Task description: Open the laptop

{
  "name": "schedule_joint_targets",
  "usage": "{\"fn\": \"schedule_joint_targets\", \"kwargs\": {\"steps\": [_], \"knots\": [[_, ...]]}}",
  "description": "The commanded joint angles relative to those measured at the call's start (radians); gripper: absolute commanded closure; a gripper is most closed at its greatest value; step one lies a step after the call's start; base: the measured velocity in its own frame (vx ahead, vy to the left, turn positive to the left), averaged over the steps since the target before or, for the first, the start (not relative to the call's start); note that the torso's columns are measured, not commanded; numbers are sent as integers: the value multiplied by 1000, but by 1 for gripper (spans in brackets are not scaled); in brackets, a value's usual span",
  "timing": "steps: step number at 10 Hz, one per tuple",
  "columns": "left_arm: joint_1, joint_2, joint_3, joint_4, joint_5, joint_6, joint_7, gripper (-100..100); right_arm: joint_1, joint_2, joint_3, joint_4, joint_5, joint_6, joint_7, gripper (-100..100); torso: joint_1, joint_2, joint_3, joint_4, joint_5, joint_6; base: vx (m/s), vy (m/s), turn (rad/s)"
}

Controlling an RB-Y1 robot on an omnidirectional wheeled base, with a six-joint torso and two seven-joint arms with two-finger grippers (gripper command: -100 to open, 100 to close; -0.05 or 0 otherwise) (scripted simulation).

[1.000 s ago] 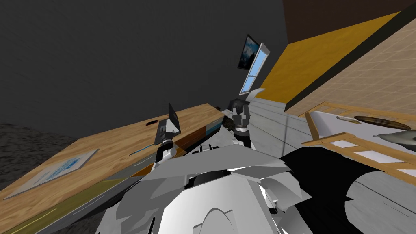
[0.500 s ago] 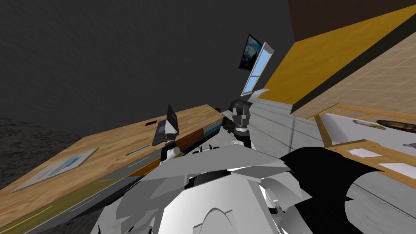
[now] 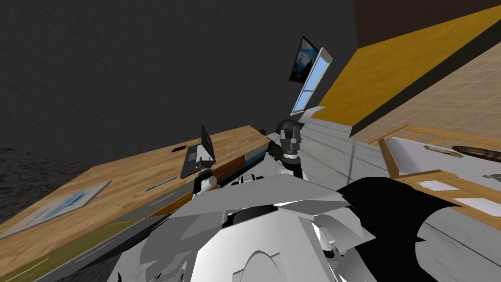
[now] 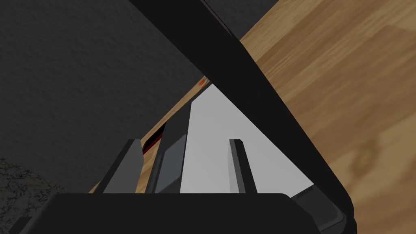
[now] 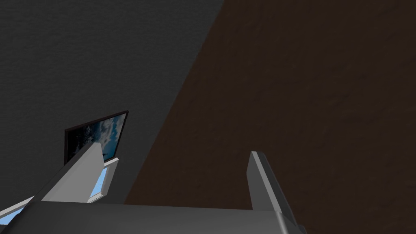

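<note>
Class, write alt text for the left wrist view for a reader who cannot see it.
The black lid edge of the laptop crosses the view diagonally, close to the left end effector, whose open fingers frame a light grey panel. A wooden desk and dark wall lie beyond.

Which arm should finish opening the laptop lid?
Left. The left gripper is already at the laptop on the desk, fingers open close by its part-raised lid. The right gripper is held up, away from the laptop.
</note>
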Motion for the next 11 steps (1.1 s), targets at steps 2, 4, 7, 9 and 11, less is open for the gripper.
{"fn": "schedule_joint_targets", "kwargs": {"steps": [2,4,7,9,11], "knots": [[-38,-9,26,59,84,-59,27,100,0,0,0,0,0,0,0,0,2,3,2,1,1,0,-91,69,-269],[-64,-15,43,98,140,-98,46,100,0,0,0,0,0,0,0,0,3,-1,-1,0,1,0,-119,101,-204],[-103,-24,69,157,224,-157,73,100,0,0,0,0,0,0,0,0,-1,-4,-2,-1,0,0,-124,73,-226],[-128,-30,86,196,280,-196,91,100,0,0,0,0,0,0,0,0,0,-4,-2,-1,0,0,-114,70,-207],[-124,12,85,184,267,-181,84,-100,0,0,0,0,0,0,0,0,-1,-6,-3,-1,0,-1,-30,17,-17]]}}
